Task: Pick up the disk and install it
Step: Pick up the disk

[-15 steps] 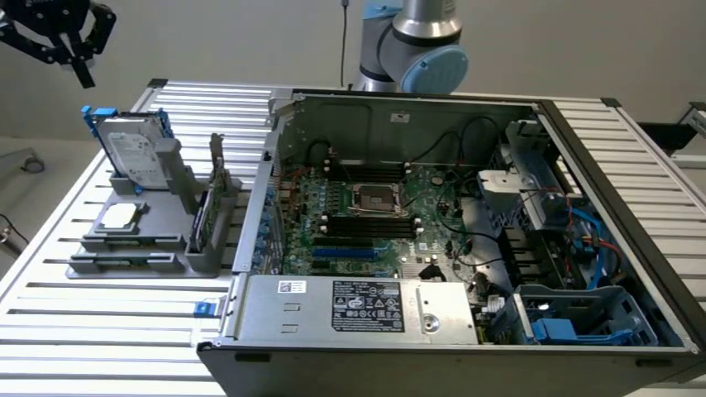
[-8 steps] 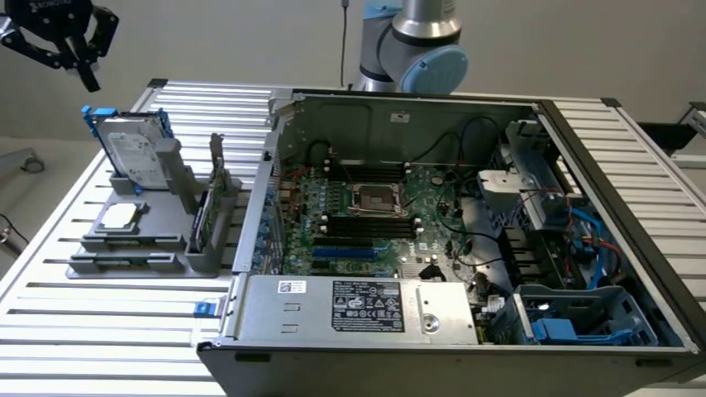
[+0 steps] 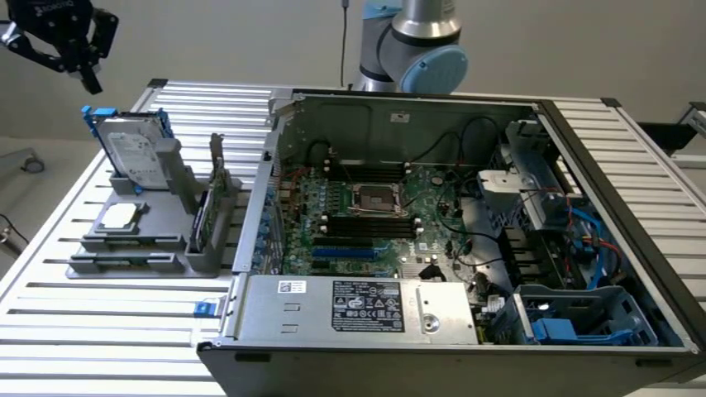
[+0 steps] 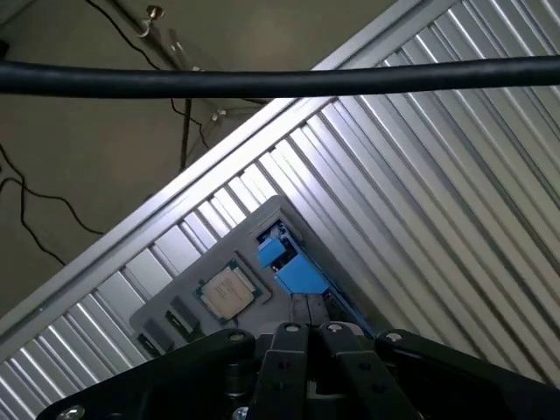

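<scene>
The open computer case [image 3: 441, 248] lies just beside the grey parts stand [image 3: 138, 265]. At the stand's far end the disk [image 3: 131, 153] stands on edge in its blue carrier, untouched. It looks rigid, fairly heavy and shock-sensitive (my judgement), so grip the carrier's edges, not the label. Above the stand's far end hangs the gripper [image 3: 88, 78], jaws closed on nothing

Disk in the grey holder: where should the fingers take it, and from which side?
Probably by its top edge, on the blue carrier, coming down from above. The disk stands on edge, tilted, with its lower part seated in the grey holder, so only the top is free; the fingers would close across its thickness.
</scene>
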`<state>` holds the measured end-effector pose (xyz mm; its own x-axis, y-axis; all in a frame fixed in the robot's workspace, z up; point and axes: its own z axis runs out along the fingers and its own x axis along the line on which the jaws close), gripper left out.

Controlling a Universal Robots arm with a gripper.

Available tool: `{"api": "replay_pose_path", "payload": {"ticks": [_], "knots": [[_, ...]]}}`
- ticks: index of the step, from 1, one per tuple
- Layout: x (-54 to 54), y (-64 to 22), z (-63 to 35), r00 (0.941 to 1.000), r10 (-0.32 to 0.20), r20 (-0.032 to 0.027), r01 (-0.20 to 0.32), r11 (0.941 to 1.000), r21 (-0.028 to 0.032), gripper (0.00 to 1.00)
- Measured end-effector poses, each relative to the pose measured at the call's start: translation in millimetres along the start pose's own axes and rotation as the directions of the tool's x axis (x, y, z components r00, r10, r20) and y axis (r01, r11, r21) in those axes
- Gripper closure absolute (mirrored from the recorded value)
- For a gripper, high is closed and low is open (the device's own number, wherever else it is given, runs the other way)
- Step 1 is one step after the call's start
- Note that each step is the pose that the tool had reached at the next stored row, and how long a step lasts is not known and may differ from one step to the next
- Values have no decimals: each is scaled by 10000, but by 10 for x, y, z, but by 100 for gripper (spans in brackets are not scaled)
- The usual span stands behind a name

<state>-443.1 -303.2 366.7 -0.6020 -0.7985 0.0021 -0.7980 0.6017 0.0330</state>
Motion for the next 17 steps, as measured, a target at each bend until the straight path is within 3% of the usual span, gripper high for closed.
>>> {"api": "replay_pose_path", "payload": {"ticks": [4,9,12,17], "knots": [[0,0,7,9973,-736,-24,736,9973,1,89],[0,0,13,9867,-1627,-52,1627,9867,-1,89],[0,0,15,9763,-2162,-67,2162,9763,-3,89],[0,0,18,9525,-3045,-94,3045,9525,-11,89]]}}
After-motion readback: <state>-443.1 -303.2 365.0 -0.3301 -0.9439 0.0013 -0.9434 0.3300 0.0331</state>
